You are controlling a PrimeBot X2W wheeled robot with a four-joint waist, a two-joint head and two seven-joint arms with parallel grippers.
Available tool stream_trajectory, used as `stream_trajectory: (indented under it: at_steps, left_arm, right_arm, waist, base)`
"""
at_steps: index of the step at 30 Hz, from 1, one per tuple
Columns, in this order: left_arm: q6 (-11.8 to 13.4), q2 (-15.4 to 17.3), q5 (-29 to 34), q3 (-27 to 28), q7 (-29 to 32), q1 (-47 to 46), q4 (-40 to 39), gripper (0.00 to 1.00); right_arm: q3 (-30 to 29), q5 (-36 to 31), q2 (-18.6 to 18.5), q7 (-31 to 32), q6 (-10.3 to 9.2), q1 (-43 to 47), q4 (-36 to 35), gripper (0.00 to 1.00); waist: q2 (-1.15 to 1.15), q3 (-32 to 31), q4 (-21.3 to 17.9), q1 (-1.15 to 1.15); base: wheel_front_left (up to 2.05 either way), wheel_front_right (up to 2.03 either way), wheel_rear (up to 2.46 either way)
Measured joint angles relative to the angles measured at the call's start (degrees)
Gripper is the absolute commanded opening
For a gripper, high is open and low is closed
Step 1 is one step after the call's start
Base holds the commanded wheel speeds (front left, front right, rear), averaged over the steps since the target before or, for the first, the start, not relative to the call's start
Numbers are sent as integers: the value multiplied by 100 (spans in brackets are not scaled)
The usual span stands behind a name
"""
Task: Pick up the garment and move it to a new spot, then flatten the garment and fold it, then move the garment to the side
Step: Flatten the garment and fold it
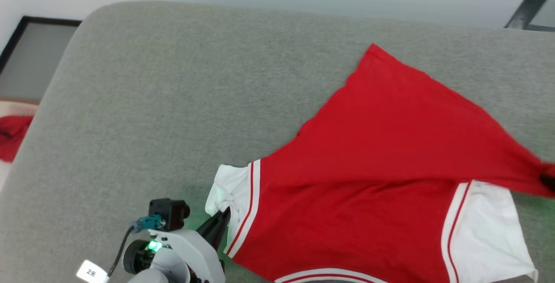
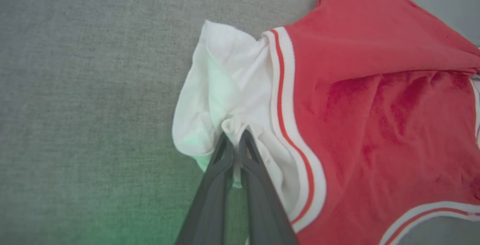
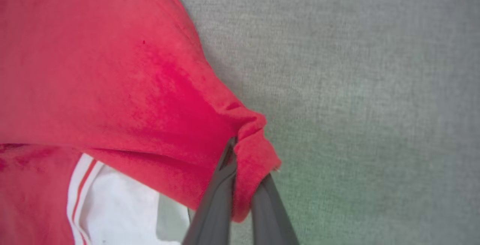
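The garment, a red jersey T-shirt with white sleeves and red-white striped trim, lies spread on the grey cushion with its plain side up. My left gripper is shut on the edge of one white sleeve, bunching the cloth between its dark fingers. My right gripper is shut on a gathered red corner of the garment, pulled over the other white sleeve. In the head view only a dark tip of the right gripper shows at the right edge.
The grey cushion stretches wide to the left and behind the shirt. Its left edge drops to the floor, where a red cloth lies. A dark metal frame stands at the top right.
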Motion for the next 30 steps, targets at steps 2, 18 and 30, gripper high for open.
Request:
stream_trajectory:
  at_steps: [2, 18, 30]
  left_arm:
    - [34, 52, -13, 8, 9, 18, -66, 0]
    - [155, 193, -37, 12, 103, 104, -288, 0]
    - [234, 236, -52, -3, 92, 231, -341, 0]
  right_arm:
    - [-203, -8, 141, -1, 0, 336, -192, 0]
    - [-882, -527, 1193, -145, 0, 1605, -1011, 63]
    - [-823, -978, 1088, -1775, 0, 2262, -2257, 100]
  waist:
    - [0, -37, -88, 0]
    - [0, -89, -389, 0]
    - [0, -210, -433, 0]
  base:
    - [0, 0, 0]
    - [0, 0, 0]
    - [0, 0, 0]
